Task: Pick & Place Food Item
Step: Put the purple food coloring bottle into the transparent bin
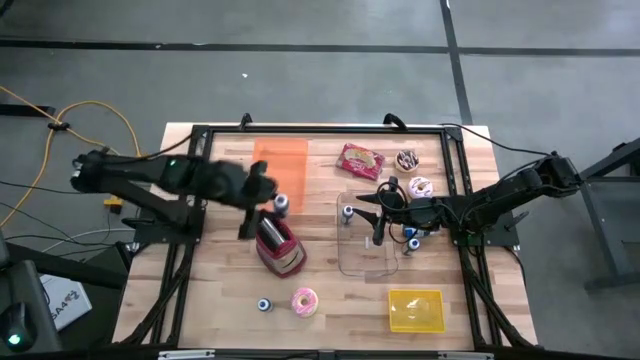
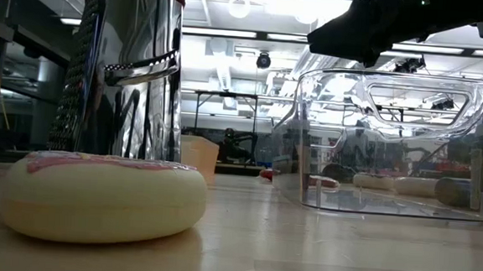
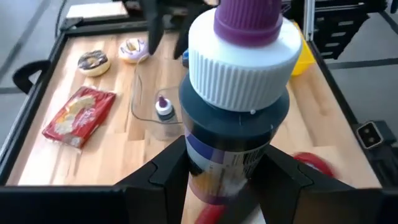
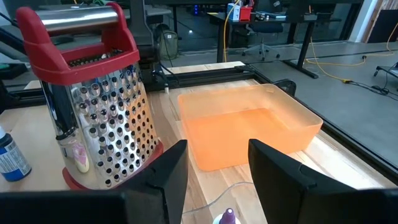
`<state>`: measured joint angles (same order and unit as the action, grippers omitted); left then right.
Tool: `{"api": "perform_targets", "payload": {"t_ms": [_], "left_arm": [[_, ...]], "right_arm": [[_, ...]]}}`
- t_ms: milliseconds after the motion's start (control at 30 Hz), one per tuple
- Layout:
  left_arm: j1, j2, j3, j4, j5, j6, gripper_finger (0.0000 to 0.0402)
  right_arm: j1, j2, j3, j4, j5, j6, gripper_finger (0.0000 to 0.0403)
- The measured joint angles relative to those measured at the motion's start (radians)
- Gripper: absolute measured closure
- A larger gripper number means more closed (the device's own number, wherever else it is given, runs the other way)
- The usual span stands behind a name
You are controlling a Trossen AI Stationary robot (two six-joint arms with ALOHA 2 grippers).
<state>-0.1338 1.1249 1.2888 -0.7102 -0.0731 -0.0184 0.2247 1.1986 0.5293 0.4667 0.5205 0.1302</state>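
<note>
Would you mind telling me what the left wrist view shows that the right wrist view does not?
Only the left wrist view shows the left claw shut on a bottle with a purple cap, plus the snack packet and two donuts. Only the right wrist view shows the grater clearly and the orange bin. Both show the wooden table.
</note>
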Motion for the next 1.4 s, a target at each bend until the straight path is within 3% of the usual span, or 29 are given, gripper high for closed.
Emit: {"api": "perform_targets", "payload": {"t_ms": [200,400,667,933,1400], "left_arm": [[0.190,0.088,0.007,0.026,0.201,0.088,0.0257],[0.268,0.219,0.092,-0.004,0.284,0.164,0.0257],[0.290,0.414,0.253,-0.165,0.288,0.255,0.0257],[0.312,0.570,0.331,-0.283,0.293,0.301,0.0257],[0.325,0.608,0.340,-0.273,0.306,0.333,0.0257]], "right_arm": [[0.000,0.000,0.000,0.000,0.000,0.000,0.0247],[0.000,0.000,0.000,0.000,0.000,0.000,0.0247],[0.000,0.000,0.000,0.000,0.000,0.000,0.0247],[0.000,0.000,0.000,0.000,0.000,0.000,0.0247],[0.000,0.000,0.000,0.000,0.000,0.000,0.0247]]}}
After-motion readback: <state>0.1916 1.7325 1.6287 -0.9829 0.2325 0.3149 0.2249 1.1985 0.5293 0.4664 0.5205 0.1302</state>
